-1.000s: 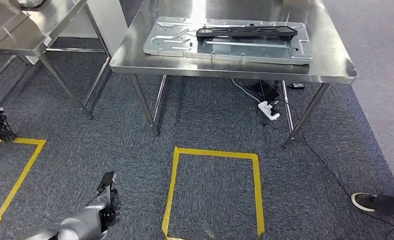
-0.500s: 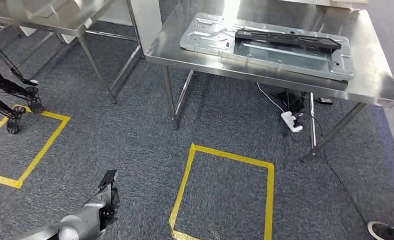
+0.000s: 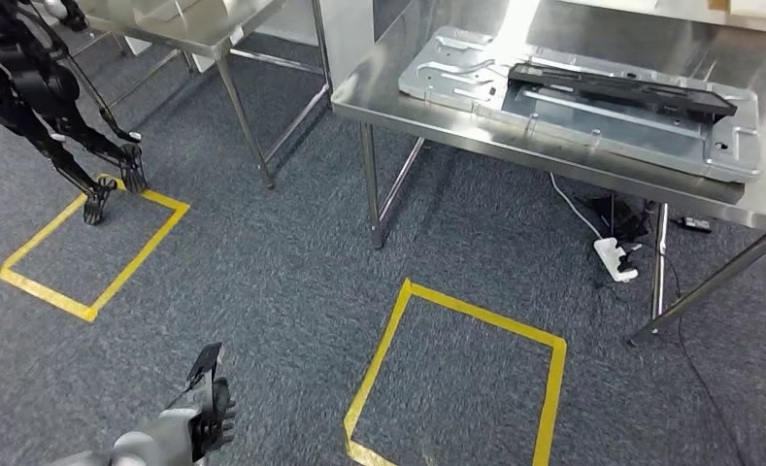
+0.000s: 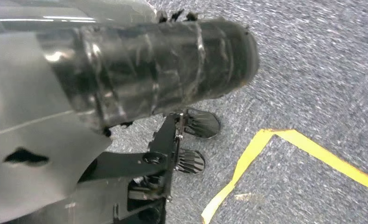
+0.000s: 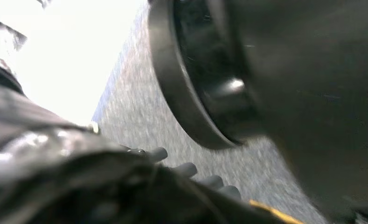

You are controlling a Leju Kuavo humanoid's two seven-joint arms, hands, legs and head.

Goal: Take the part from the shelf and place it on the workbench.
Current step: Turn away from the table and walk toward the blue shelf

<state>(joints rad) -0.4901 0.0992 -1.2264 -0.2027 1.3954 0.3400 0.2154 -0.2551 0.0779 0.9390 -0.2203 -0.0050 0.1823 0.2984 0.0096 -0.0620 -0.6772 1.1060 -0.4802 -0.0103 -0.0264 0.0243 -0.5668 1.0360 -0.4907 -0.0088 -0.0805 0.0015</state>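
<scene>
Hanging left hand (image 3: 207, 413), label-free part (image 3: 621, 89)

Left arm (image 3: 116, 451) hung low over the carpet (image 3: 262, 320), left hand (image 3: 207, 413) empty, dark fingers loosely curled, right hand (image 5: 186, 175) hung beside the body, fingertips (image 5: 184, 169) lined up over the carpet, grasp unclear

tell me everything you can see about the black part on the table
The black part is a long, narrow, flat piece, matte and dark, perhaps plastic or painted metal. It lies flat on a pressed silver metal panel, running lengthwise along it, with its far end near the panel's right edge. The panel rests on a steel table. Nothing else touches the part.
</scene>
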